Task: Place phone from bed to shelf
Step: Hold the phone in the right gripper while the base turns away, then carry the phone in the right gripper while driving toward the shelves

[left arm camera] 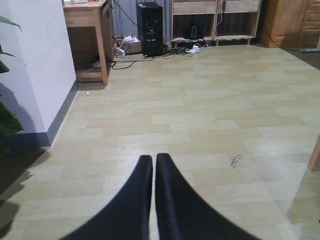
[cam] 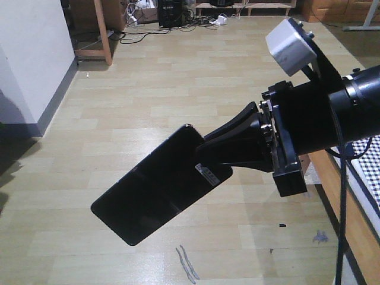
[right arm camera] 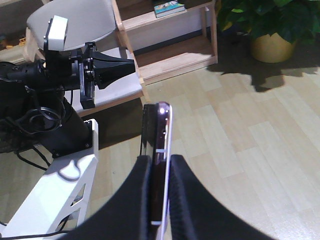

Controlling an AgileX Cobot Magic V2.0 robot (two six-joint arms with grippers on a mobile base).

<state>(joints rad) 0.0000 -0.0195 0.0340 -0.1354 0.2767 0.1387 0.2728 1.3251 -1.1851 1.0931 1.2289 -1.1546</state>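
The phone (cam: 154,190), a glossy black slab with a white sticker, hangs tilted above the plank floor. My right gripper (cam: 205,155) is shut on its sticker end. In the right wrist view the phone (right arm camera: 159,130) stands edge-on between the two black fingers of the right gripper (right arm camera: 160,160). My left gripper (left arm camera: 153,157) is shut with nothing in it, and it also shows in the right wrist view (right arm camera: 132,65). The pale-wood shelf (right arm camera: 170,55) stands beyond it. A strip of the checked bed (cam: 369,184) shows at the right edge.
A white wall corner (cam: 29,59) juts in at the left. A wooden desk (left arm camera: 92,20), black computer tower (left arm camera: 150,27) and cables line the far wall. A potted plant (right arm camera: 270,45) stands right of the shelf. The white robot base (right arm camera: 60,190) is low left.
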